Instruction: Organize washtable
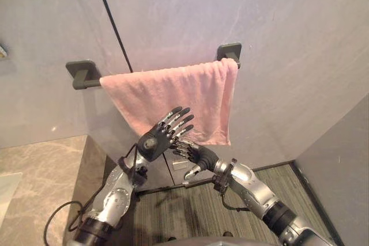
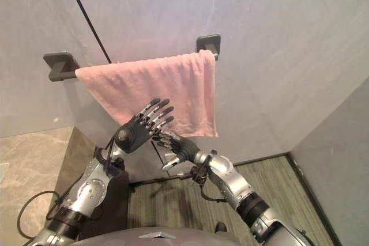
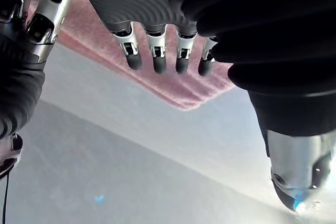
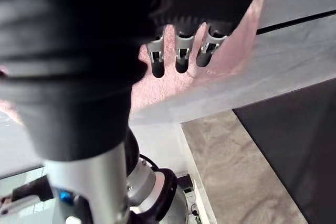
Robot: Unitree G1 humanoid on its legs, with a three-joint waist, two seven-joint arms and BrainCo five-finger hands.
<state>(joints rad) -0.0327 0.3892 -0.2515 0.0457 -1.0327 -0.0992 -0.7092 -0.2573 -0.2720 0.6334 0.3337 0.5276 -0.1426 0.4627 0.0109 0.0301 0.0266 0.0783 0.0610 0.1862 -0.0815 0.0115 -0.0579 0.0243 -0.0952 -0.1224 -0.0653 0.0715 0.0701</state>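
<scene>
- Pink towel (image 1: pixel 173 96) draped over wall bar (image 1: pixel 85 79), hem slanted; hung, straightening likely left.
- Left hand (image 1: pixel 161 136), right hand (image 1: pixel 195 154) raised before it, fingers straight, empty.

No text, label, brand, number or sign is being shown legibly. Nothing readable is being carried by the pink towel (image 1: pixel 173 99), the dark rail bracket (image 1: pixel 81 72) or the grey wall (image 1: pixel 288 38).
</scene>
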